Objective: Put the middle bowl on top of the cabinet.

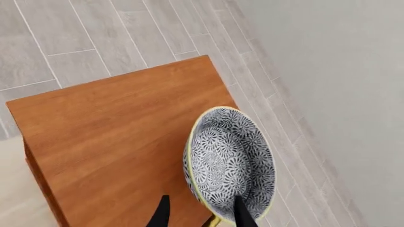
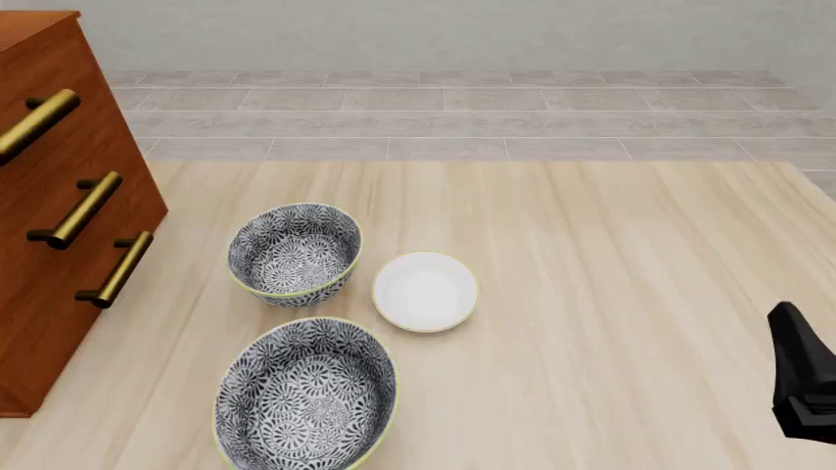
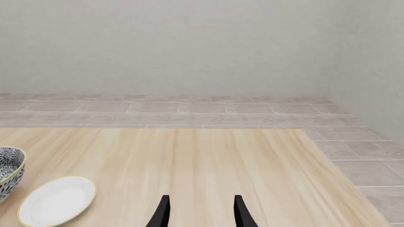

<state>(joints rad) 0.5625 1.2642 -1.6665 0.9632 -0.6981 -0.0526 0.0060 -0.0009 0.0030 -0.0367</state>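
- The left gripper (image 1: 200, 213) is open at the middle bowl's rim: one finger lies inside the bowl, the other outside the wall, spread clear of the yellow-green edge.
- In the left wrist view the bowl is at the cabinet (image 1: 120, 137), over the part of the wooden top near one edge. Whether its base touches the wood cannot be told.
- The step in hand is judged to be the placement.
- Part of the rim appears to overhang the edge.
- Withdraw only with the base at rest, straight upward to avoid dragging the rim.
- The right gripper (image 3: 200, 211) hovers over the table (image 3: 208, 156) with fingers apart, holding nothing. Keep it parked.
- Two patterned bowls (image 2: 294, 253) and the white dish (image 2: 425, 291) sit on the table, well clear of the placement.
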